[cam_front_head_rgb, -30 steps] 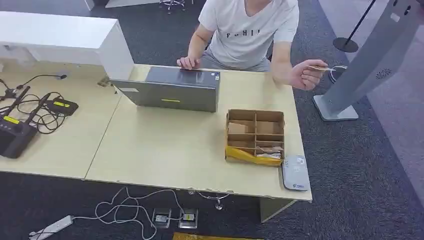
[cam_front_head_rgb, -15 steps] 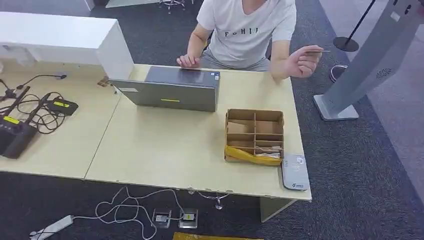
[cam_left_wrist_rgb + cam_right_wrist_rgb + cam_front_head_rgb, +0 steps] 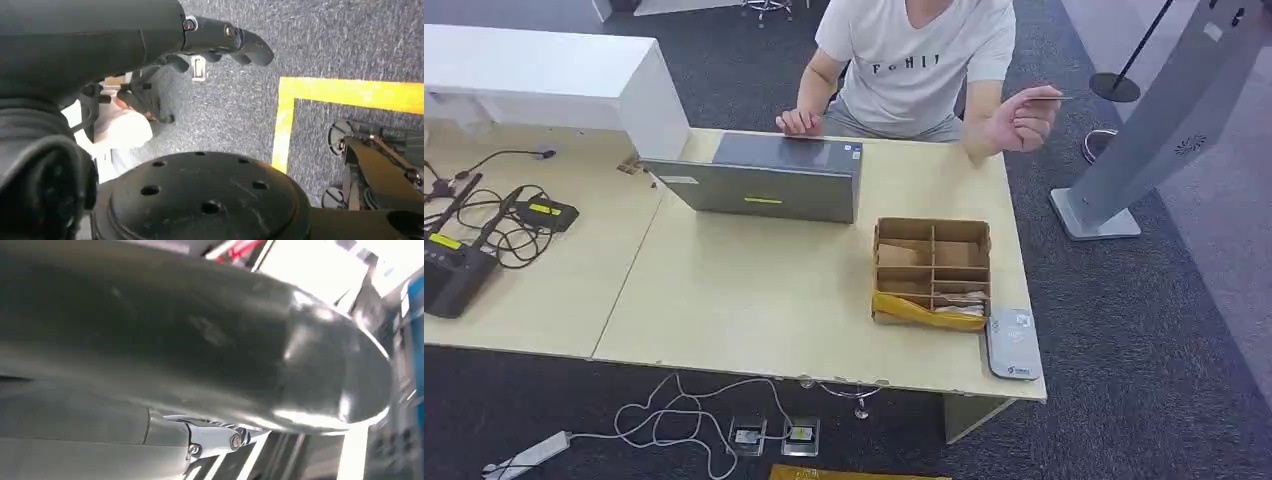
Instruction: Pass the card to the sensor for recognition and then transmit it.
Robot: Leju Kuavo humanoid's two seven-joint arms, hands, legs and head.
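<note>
A person in a white T-shirt sits at the far side of the table (image 3: 754, 300). The person's raised hand (image 3: 1022, 120) pinches a thin card (image 3: 1046, 97) level above the table's far right corner. A grey card sensor (image 3: 1012, 343) lies flat at the front right edge of the table, far from the card. In the left wrist view my left hand (image 3: 220, 42) hangs over the carpet with its dark fingers loosely spread and nothing in them. The right wrist view shows my right hand's grey cover (image 3: 200, 355); its fingers are partly in view.
An open grey laptop (image 3: 764, 178) stands in front of the person. A cardboard divider box (image 3: 932, 270) with a yellow packet (image 3: 924, 312) stands beside the sensor. Black devices and cables (image 3: 454, 270) crowd the left. A grey kiosk stand (image 3: 1164, 120) rises at the right.
The person's hand has lifted the card higher and drawn it a little back toward the body. The things on the table have not moved.
</note>
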